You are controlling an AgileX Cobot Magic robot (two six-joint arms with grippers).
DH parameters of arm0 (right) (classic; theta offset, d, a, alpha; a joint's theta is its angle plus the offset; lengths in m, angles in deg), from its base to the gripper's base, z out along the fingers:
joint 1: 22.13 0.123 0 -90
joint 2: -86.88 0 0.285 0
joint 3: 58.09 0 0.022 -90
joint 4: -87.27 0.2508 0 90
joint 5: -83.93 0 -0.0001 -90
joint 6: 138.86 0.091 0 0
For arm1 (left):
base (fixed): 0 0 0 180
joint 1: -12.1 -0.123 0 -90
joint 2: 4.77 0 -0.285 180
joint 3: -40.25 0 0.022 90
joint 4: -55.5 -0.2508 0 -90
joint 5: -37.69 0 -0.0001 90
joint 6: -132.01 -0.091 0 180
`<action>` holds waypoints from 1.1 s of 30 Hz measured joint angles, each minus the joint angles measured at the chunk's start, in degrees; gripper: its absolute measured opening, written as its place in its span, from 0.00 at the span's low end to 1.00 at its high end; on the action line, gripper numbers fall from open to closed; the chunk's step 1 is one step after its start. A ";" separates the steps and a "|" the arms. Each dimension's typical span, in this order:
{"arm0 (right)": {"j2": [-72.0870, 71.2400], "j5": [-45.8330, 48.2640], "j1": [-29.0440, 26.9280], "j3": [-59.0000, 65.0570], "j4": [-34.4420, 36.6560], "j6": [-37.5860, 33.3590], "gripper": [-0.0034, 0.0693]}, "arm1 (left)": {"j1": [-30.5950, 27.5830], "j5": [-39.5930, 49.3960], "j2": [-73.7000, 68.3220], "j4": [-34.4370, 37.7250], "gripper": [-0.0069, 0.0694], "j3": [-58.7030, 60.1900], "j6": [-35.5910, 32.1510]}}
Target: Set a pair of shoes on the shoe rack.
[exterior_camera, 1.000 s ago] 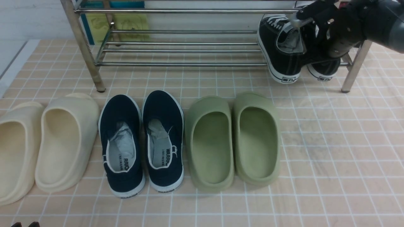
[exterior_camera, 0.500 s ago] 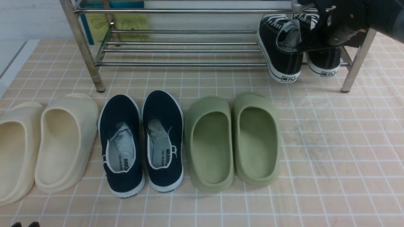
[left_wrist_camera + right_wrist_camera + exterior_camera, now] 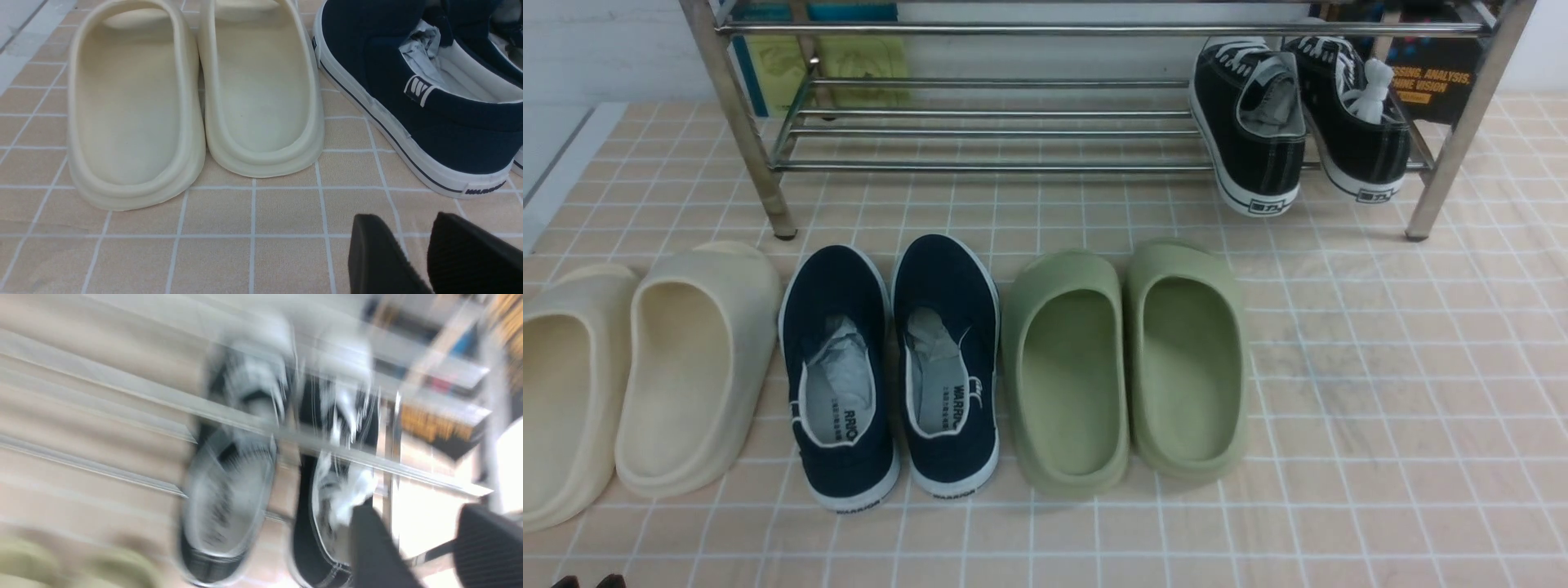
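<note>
Two sneakers (image 3: 1258,155) on rack (image 3: 996,167), right claw (image 3: 416,526) released, wrist view only, left claw (image 3: 410,232) parted, empty

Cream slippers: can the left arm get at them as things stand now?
Probably yes. The left gripper faces the heels of the cream slippers, with only bare tiled floor between them. The navy shoe beside them is not in the way.

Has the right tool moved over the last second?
Yes. The right tool rose from the right sneaker past the top bar of the rack and has left the front view.
</note>
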 joint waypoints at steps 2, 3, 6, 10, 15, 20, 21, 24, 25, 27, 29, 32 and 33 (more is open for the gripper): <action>-4.88 -1.34 0.11 2.14 1.58 0.00 0.35 | 0.00 0.00 0.00 0.00 0.41 0.00 0.00; -12.67 -4.75 0.13 7.97 2.63 0.00 0.21 | 0.00 0.00 0.00 0.00 0.41 0.00 0.00; -24.47 -12.84 0.13 20.75 2.55 0.00 0.06 | 0.00 0.00 0.00 0.00 0.41 0.00 0.00; -39.71 -31.05 0.13 43.04 1.32 0.22 0.04 | 0.00 0.00 0.00 0.00 0.41 0.00 0.00; -59.56 -47.30 0.13 72.50 1.26 4.54 0.05 | 0.00 0.00 0.00 0.00 0.41 0.00 0.00; -72.48 -53.99 0.13 91.25 1.26 5.64 0.05 | 0.00 0.00 0.00 0.00 0.41 0.00 0.00; -76.24 -55.50 0.13 94.80 1.26 5.84 0.06 | 0.00 0.00 0.00 0.00 0.41 0.00 0.00; -84.10 -59.18 0.13 101.33 1.26 6.30 0.06 | 0.00 0.00 0.00 0.00 0.41 0.00 0.00; -88.16 -60.69 0.13 103.33 1.26 6.78 0.06 | 0.00 0.00 0.00 0.00 0.41 0.00 0.00; -93.72 -60.60 0.13 105.09 0.78 7.35 0.06 | 0.00 0.00 0.00 0.00 0.41 0.00 0.00; -96.38 -60.88 0.13 105.40 -0.31 7.55 0.07 | 0.00 0.00 0.07 0.00 0.41 0.00 -0.32; -96.66 -61.01 0.13 105.40 -1.38 7.55 0.07 | 0.00 0.04 0.07 0.00 0.41 0.00 -0.32; -96.66 -60.33 0.13 105.40 -1.80 7.55 0.07 | 0.00 0.04 0.07 0.00 0.41 0.00 -0.32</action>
